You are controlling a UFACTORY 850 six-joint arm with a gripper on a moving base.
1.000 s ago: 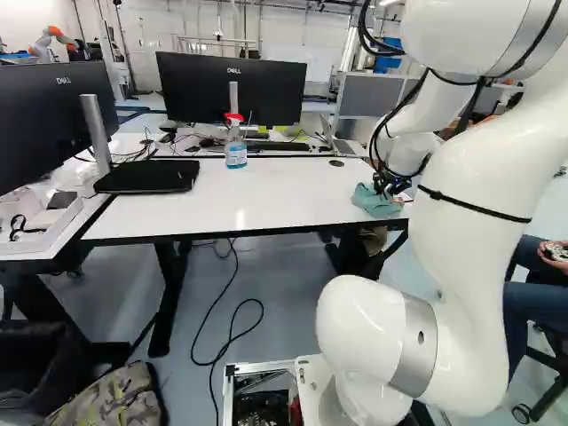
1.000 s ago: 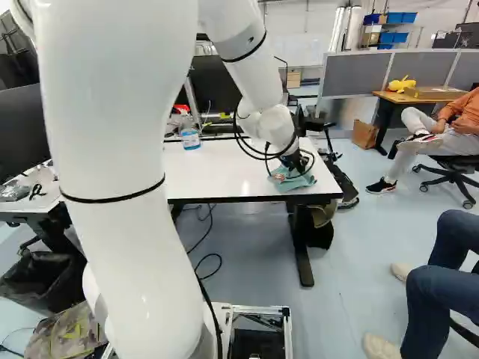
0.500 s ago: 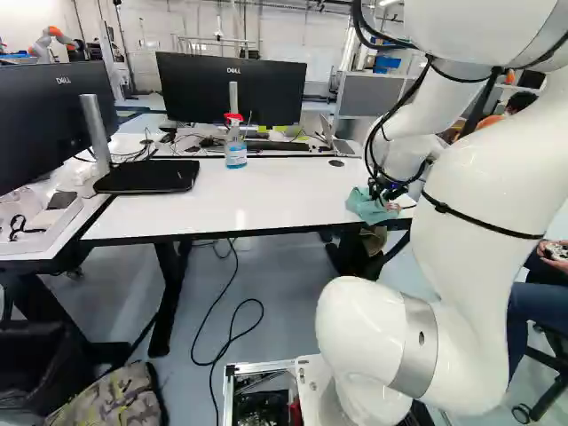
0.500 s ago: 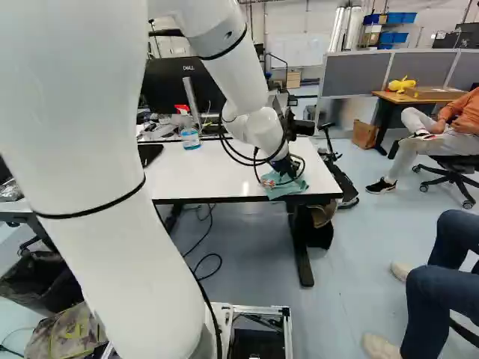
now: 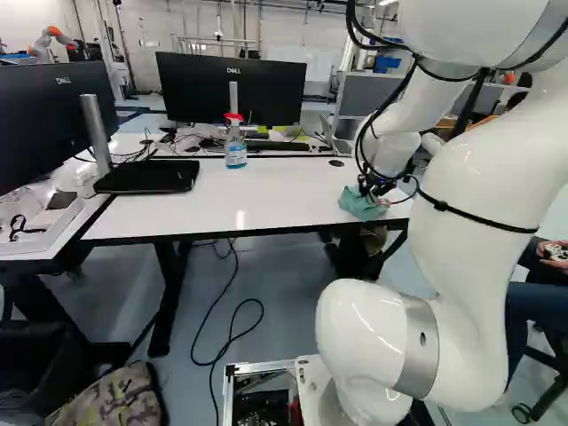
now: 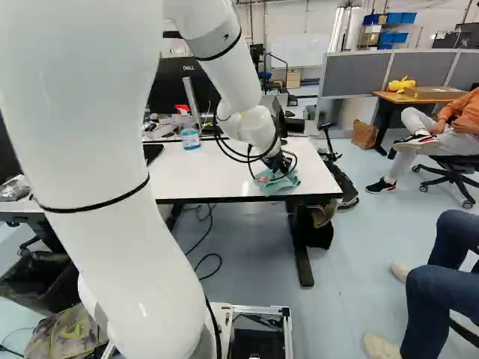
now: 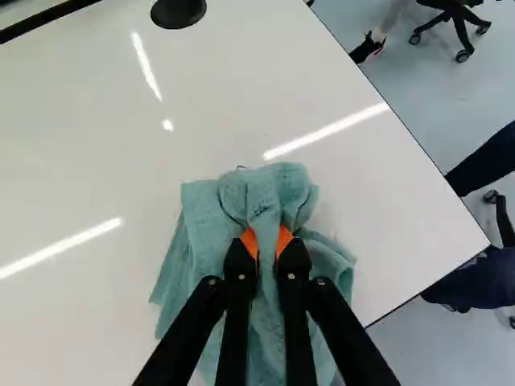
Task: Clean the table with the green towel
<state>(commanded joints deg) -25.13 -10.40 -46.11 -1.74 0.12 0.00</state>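
Observation:
In the left base view my gripper (image 5: 376, 185) is low over the right part of the white table (image 5: 266, 191), at the green towel (image 5: 360, 204). The right base view shows the towel (image 6: 275, 182) spread under the fingers near the table's front edge. Seen from the wrist, the gripper (image 7: 267, 245) is shut on a raised fold of the towel (image 7: 278, 189), which runs between the orange pads. The rest of the cloth lies crumpled on the tabletop around and beneath the fingers.
A spray bottle with a red top (image 5: 235, 146) stands at the table's back, before a monitor (image 5: 232, 89). Another monitor (image 5: 53, 120) stands at the left. A person's legs (image 6: 441, 292) are right of the base. Another robot (image 5: 51, 40) is far back.
My arm has swung a little to the left, and the gripped towel has slid that way along the tabletop with it. The base has stayed in place.

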